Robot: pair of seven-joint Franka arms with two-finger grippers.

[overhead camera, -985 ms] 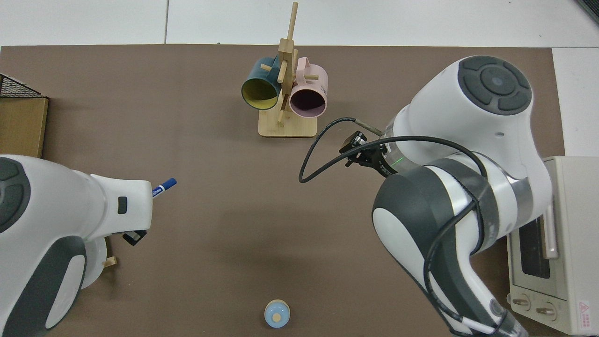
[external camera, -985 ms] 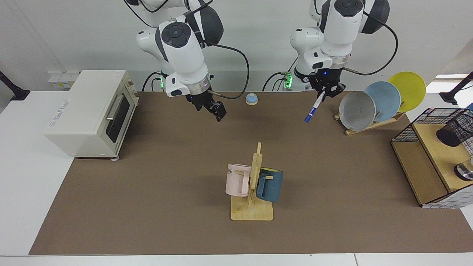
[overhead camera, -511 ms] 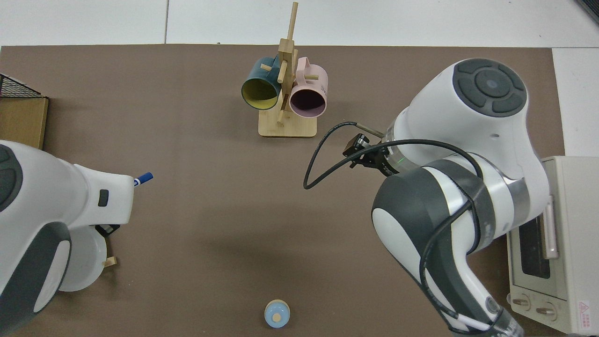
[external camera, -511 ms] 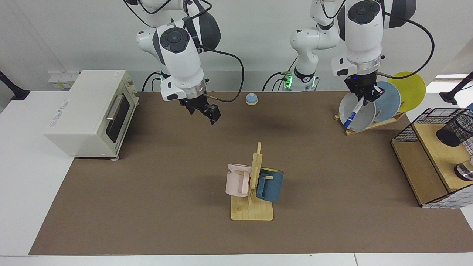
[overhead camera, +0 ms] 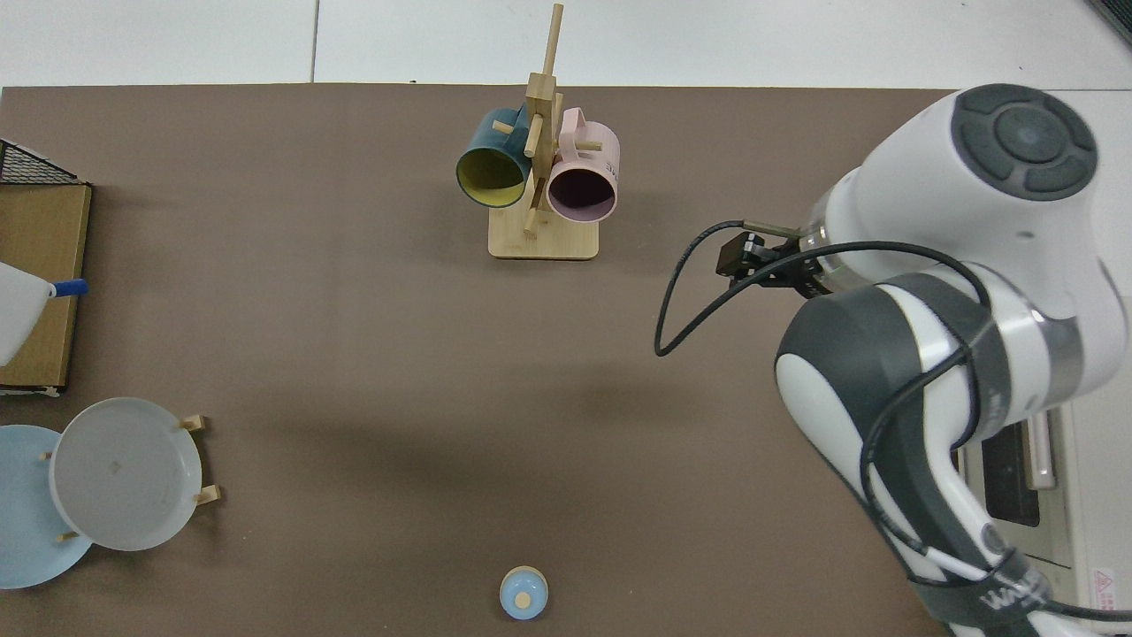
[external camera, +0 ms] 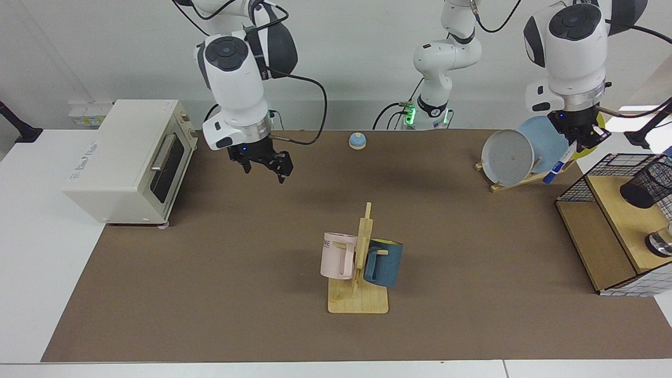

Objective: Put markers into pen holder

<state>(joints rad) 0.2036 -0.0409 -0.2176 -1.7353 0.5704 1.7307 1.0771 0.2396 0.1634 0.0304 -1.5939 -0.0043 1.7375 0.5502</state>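
Two arms are over the table in the facing view. The left gripper [external camera: 583,137] is raised beside the plate rack [external camera: 520,176], its fingers closed on the marker [external camera: 559,165], which hangs tilted with its blue cap lowest, in the air just short of the black wire basket [external camera: 593,176]. The pen holder [external camera: 644,186] leans on the wooden shelf inside that basket, well apart from the marker. The right gripper [external camera: 274,164] hangs above the brown mat [external camera: 210,252] near the toaster oven [external camera: 131,157]; it holds nothing, and its fingers are wide apart. The mug stand [external camera: 359,283] with a pink mug [external camera: 337,255] and a blue mug [external camera: 384,261] stands mid-table.

In the top view only the marker's blue tip [overhead camera: 68,287] shows past a sliver of white arm, over the wooden shelf [overhead camera: 40,283]. The pen holder is out of frame. The right gripper [overhead camera: 738,258] is largely hidden under its own arm.
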